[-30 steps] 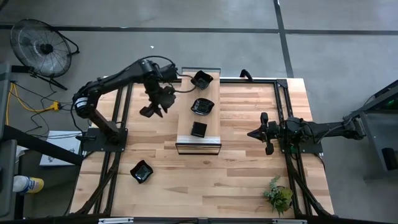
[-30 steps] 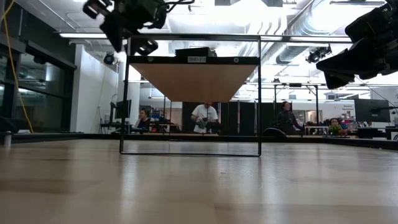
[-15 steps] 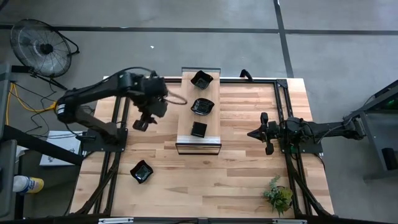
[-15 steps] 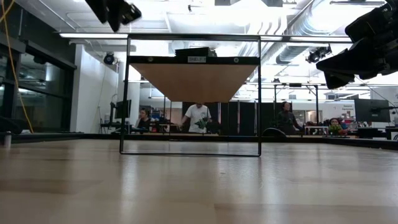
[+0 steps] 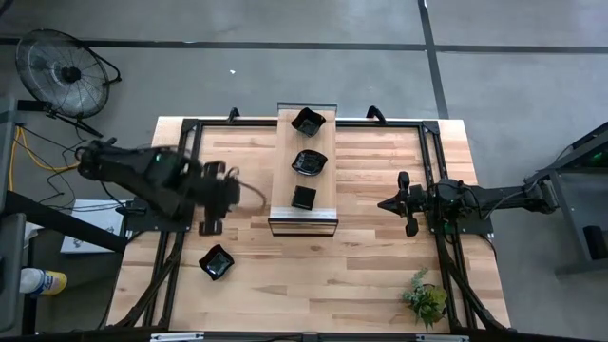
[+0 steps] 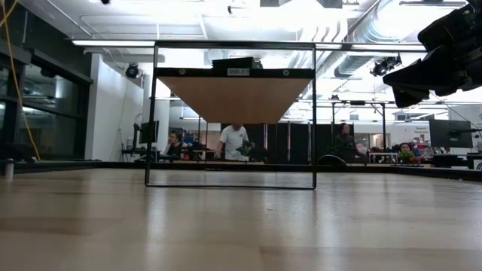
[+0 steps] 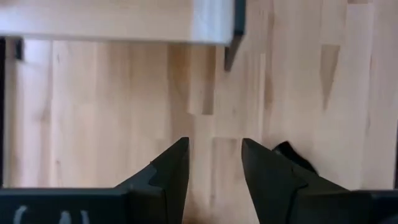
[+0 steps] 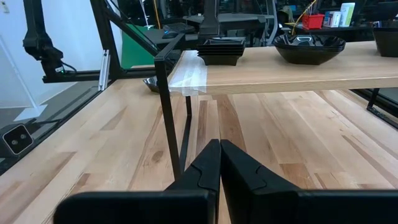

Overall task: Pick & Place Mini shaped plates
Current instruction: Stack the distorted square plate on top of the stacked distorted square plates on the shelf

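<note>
Glossy black mini plates sit on top of a raised wooden shelf (image 5: 285, 161): one at its far end (image 5: 308, 121), one in the middle (image 5: 309, 162), and a stack of square ones near its front (image 5: 304, 198). Another plate (image 5: 217, 262) lies on the table at the near left; its edge shows in the left wrist view (image 7: 290, 155). My left gripper (image 5: 210, 220) is open and empty above the table, left of the shelf and just beyond that plate. My right gripper (image 5: 384, 203) is shut and empty, right of the shelf.
The shelf stands on thin black metal legs (image 6: 153, 113) in the middle of the table. A small green plant (image 5: 425, 297) stands at the near right corner. Black frame rails (image 5: 180, 161) run along both sides of the table. People show in the room beyond.
My left gripper has swung from beside the shelf's far end toward the table's near edge and a little left, ending just beyond the plate on the table. In the low view it has passed out of the top of the picture.
</note>
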Controlling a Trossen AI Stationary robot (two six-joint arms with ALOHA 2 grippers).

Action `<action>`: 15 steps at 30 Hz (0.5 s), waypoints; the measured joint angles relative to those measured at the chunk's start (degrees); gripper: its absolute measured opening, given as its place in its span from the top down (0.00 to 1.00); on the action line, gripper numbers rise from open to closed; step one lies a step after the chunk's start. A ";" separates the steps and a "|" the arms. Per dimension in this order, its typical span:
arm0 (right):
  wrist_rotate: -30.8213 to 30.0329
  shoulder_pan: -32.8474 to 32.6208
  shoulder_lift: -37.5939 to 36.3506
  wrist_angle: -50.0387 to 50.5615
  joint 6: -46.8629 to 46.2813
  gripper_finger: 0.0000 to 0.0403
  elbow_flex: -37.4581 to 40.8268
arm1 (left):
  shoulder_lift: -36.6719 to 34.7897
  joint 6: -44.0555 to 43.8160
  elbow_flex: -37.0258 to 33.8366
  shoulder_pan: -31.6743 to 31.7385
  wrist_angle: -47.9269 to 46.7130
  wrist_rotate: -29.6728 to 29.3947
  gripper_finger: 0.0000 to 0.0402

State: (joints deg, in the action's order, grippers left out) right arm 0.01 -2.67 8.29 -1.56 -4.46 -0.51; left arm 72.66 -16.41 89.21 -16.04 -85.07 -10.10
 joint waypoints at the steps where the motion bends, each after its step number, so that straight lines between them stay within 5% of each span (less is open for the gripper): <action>1: -0.02 0.00 0.00 0.02 -0.01 0.99 0.00 | -0.02 -3.49 -0.73 -2.32 0.03 -1.07 0.64; 7: -0.02 0.00 0.00 0.01 -0.01 0.99 0.00 | 0.00 -26.12 -8.52 -14.49 2.36 -2.36 0.64; 15: 0.00 -0.01 0.00 0.01 -0.01 0.99 0.00 | -1.92 -49.09 -23.48 -27.16 17.78 -6.53 0.64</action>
State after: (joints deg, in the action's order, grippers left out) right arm 0.01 -2.68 8.29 -1.56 -4.47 -0.51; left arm 70.74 -65.50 65.72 -43.20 -67.29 -16.63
